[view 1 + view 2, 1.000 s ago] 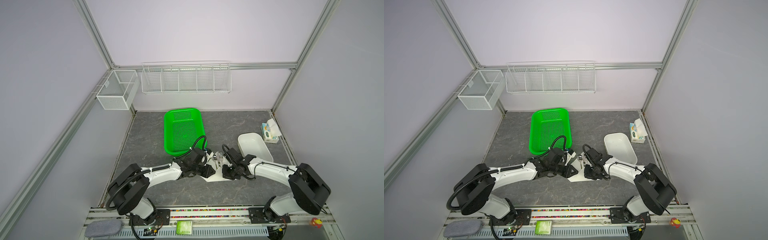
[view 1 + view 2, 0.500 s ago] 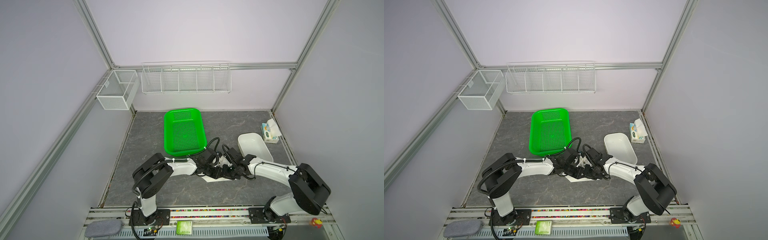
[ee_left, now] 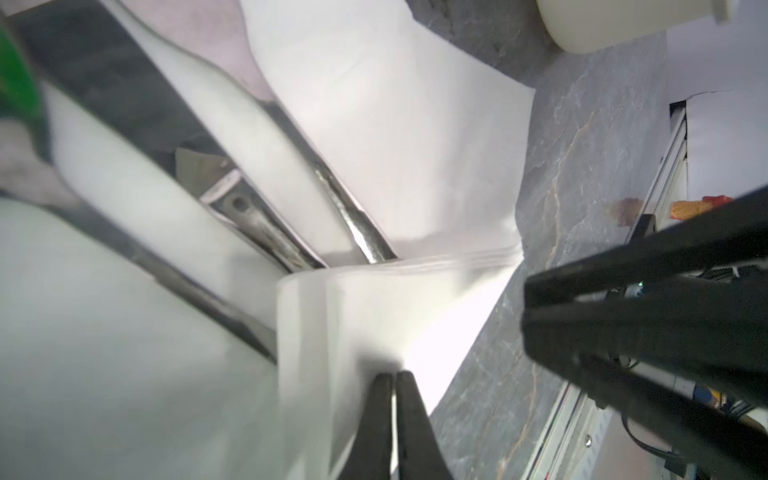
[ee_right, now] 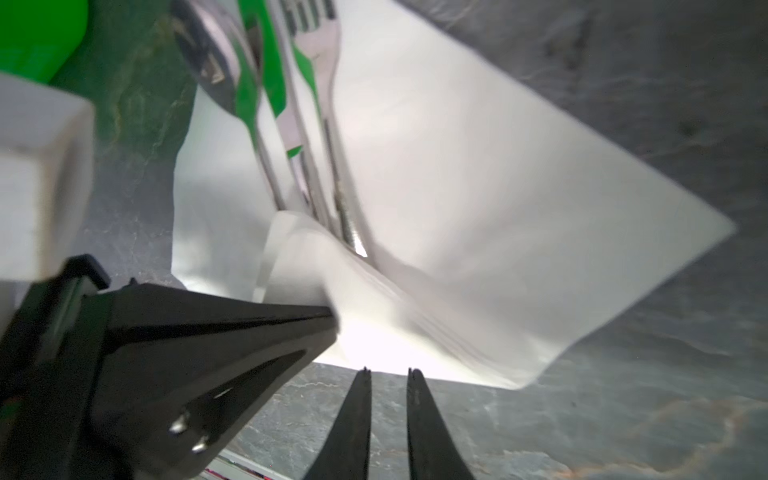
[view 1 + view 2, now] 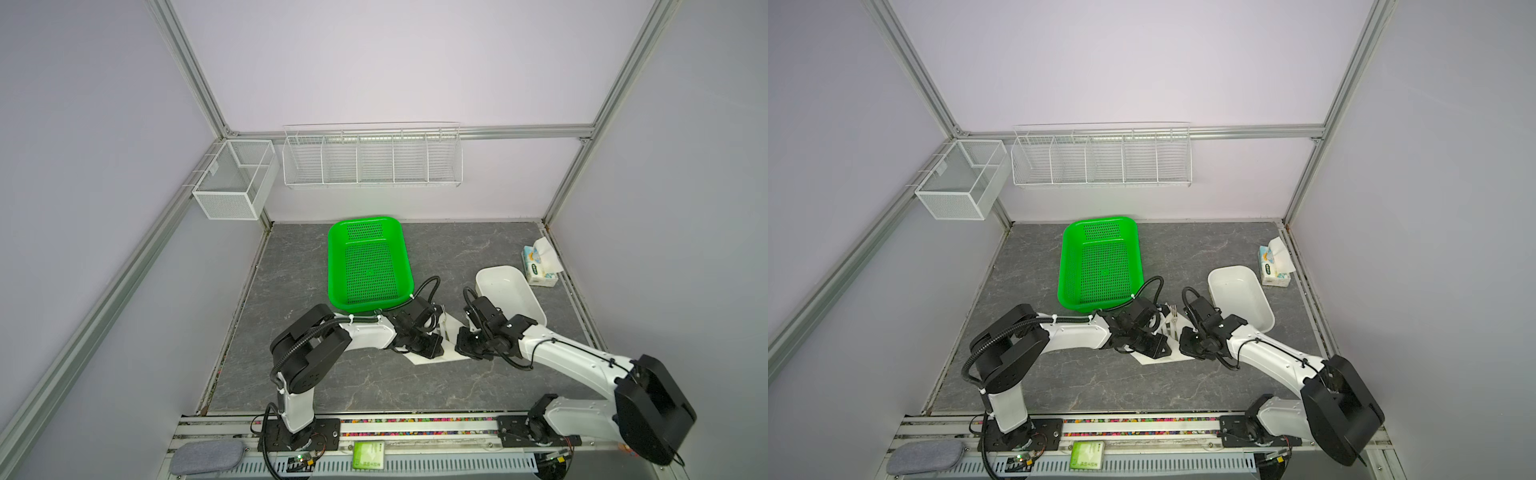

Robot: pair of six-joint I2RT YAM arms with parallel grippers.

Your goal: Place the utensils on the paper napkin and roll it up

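Observation:
The white paper napkin (image 5: 450,337) (image 5: 1152,358) lies at the table's middle front, between both arms. Its near edge is folded up over the handles of the silver utensils (image 3: 357,224) (image 4: 328,124). Their heads point toward the green basket, and the fork's tines (image 5: 1173,309) show in a top view. My left gripper (image 3: 395,376) (image 5: 432,347) is shut on the folded napkin edge. Just off that near edge, over bare table, my right gripper (image 4: 388,372) (image 5: 463,343) stands slightly open with nothing between its fingers.
A green perforated basket (image 5: 368,262) stands just behind the left wrist. A white tub (image 5: 509,291) sits behind the right arm, with a tissue pack (image 5: 538,268) by the right wall. Wire racks (image 5: 372,156) hang on the back wall.
The left arm's elbow has swung inward and its gripper has closed on the napkin's folded edge. The right gripper's fingers have parted a little.

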